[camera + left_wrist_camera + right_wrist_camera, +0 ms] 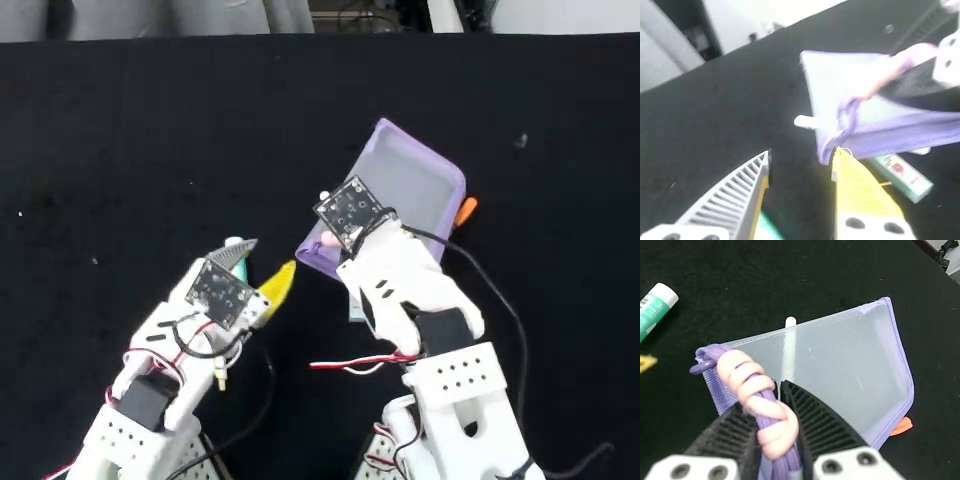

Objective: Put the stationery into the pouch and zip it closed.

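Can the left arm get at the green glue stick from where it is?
Probably yes. The left gripper is open, and the glue stick lies on bare table just beside its grey finger, nothing between. The right gripper, shut on the pouch, sits close and might crowd it.

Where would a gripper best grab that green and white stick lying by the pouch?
Probably mid-barrel, from above, fingers straddling its narrow width. The green and white stick lies flat on the table, long and slim, with the pouch close beside it, so the left gripper, open nearby, seems best placed.
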### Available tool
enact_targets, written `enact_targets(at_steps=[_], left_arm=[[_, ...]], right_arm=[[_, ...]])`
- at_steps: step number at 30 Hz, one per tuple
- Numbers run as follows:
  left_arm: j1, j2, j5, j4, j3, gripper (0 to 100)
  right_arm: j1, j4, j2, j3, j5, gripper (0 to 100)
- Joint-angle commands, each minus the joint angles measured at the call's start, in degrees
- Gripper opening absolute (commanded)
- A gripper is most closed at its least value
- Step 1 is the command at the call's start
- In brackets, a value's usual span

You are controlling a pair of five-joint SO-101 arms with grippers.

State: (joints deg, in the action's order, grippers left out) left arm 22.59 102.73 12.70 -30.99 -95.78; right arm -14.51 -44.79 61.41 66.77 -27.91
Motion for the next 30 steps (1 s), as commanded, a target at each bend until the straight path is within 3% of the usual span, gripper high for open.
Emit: enact_targets(at_steps=[1,15,30], left_arm=[[3.8,0.6,0.1,1.5,-1.3,21],[-1.0,-1.7,-2.5,1.1,2.2,21],[-0.7,-46.2,-3.0,12.8,19.4,21]], right_arm=[[1.1,-0.3,1.7,-0.6,0.3,1.1],[1.1,-0.4,1.7,-0.7,0.4,1.1],[1.1,-3.2,1.8,-2.3,0.3,1.1]])
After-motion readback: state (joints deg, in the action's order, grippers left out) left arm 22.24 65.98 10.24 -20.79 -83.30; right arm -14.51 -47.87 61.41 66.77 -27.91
